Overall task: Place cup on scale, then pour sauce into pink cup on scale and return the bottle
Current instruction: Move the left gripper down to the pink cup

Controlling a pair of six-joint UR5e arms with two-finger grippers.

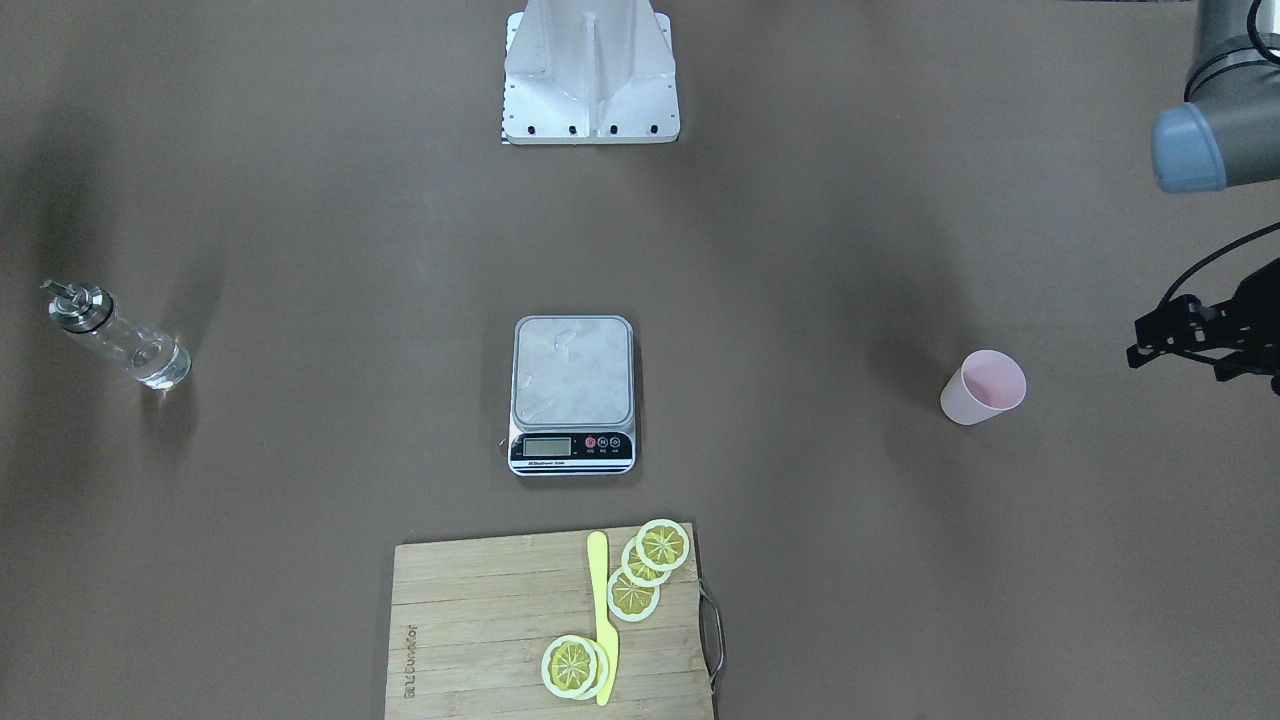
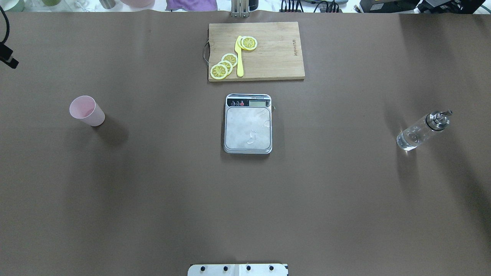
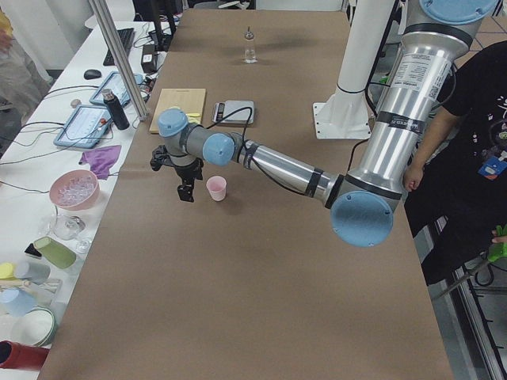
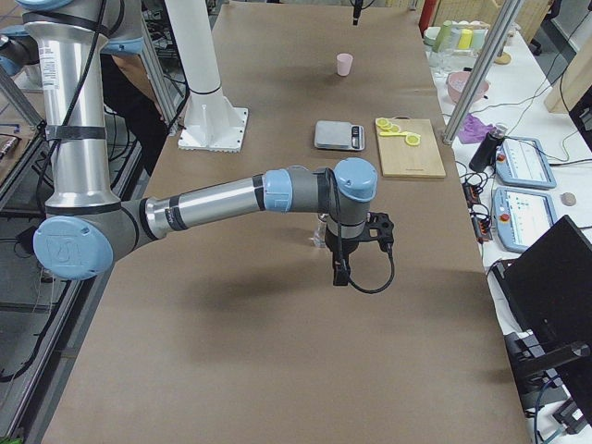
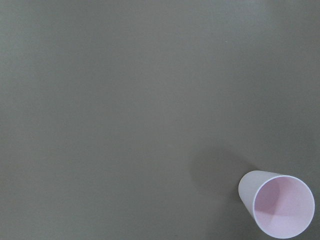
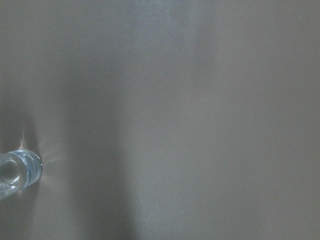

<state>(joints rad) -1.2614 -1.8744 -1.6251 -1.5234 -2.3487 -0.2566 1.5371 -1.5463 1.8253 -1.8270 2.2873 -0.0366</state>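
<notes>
Cup-to-scale step, not begun: my left gripper [image 3: 185, 193] hangs beside the cup [image 1: 984, 386] (fingers spread wide). Next: close around it, carry to the scale [image 1: 573, 372].

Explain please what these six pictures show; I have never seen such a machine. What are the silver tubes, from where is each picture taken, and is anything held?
The silver tubes are two robot arms, each ending in a two-finger gripper. Two pictures look down on the brown table, one from behind the robot, one facing it. Two look along it from its ends. Two come from cameras on the wrists. A scale stands mid-table, its plate bare. A pink cup stands on the robot's left, a clear bottle on its right. Past the scale, farther from the robot, lies a cutting board with lemon slices and a yellow knife. The left gripper hangs near the cup, the right gripper near the bottle. Nothing is held.
</notes>
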